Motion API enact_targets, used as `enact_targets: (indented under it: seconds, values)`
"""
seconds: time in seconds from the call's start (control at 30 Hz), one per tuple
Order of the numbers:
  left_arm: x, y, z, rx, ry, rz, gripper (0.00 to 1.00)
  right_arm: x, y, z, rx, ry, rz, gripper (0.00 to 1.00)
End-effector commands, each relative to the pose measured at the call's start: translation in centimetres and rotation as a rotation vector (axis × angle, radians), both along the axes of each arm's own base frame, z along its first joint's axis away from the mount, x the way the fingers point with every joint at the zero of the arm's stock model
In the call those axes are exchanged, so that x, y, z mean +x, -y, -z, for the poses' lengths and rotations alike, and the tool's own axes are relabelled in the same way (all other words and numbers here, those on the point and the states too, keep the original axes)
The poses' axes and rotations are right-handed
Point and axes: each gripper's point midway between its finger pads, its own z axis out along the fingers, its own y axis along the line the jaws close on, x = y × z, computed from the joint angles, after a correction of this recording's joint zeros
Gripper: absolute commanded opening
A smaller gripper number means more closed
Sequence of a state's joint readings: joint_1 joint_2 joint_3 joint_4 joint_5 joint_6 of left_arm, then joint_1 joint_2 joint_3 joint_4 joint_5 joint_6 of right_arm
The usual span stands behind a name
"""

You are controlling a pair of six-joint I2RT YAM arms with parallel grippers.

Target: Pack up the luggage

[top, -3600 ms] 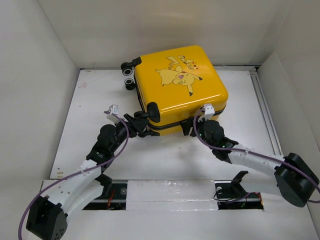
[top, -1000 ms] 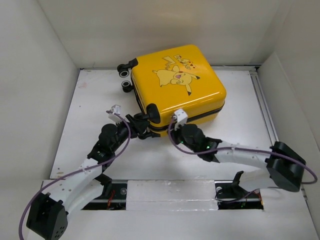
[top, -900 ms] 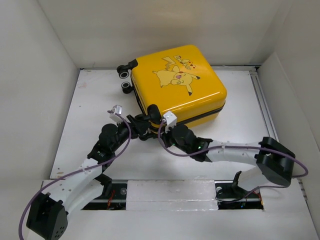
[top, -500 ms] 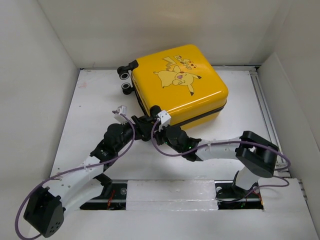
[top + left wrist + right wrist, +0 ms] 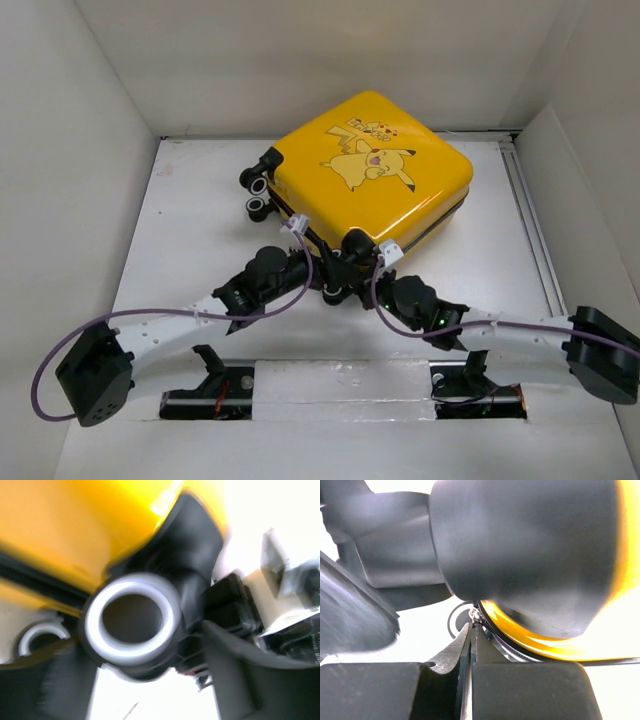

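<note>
Far centre on the table (image 5: 200, 200), the luggage (image 5: 375, 165) lies flat and closed, print side up, turned so one wheeled corner points near, toward the arm bases. Both arms meet at that near corner. My left gripper (image 5: 322, 268) comes in from the left, just beside the corner. Its wrist view is filled by a black wheel (image 5: 131, 617) with a white ring, yellow shell above it. It's blurred, but those jaws are wide open. My right gripper (image 5: 362, 268) comes in from the right, tucked under the same corner. Its jaws are pressed almost together, pinching a thin metal zipper pull (image 5: 449, 655) that hangs off the black zipper line. The shell looms right above the fingers.
</note>
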State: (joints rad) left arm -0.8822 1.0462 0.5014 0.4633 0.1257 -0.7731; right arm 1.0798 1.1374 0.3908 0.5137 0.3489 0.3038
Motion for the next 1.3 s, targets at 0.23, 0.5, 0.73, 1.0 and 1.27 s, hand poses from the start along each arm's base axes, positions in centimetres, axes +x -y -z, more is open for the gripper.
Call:
enact_targets:
  seconds: [0.23,0.5,0.73,1.0,1.27]
  values:
    - [6.9,-8.2,-16.7,-0.267,0.369,-0.529,1.0,1.8,1.9,-3.1,0.08,0.042,0.152,0.0]
    - [15.5,-20.1,-13.5,-0.252,0.208,-0.898,1.0,2.4,0.2,-3.4,0.079,0.067,0.128,0.0]
    - [18.5,-25.7,-8.6,-0.392,0.113,-0.868,1.0,1.5,-0.9,-3.2,0.085,0.057,0.058,0.0]
    - [22.4,-24.2,-9.6,-0.436,0.078,-0.756,1.0,1.1,-1.2,-2.6,0.073,0.053,0.026,0.0]
    - [24.8,-23.1,-8.5,-0.466,0.021,-0.69,0.89,1.1,-1.7,-2.6,0.074,0.05,0.007,0.0]
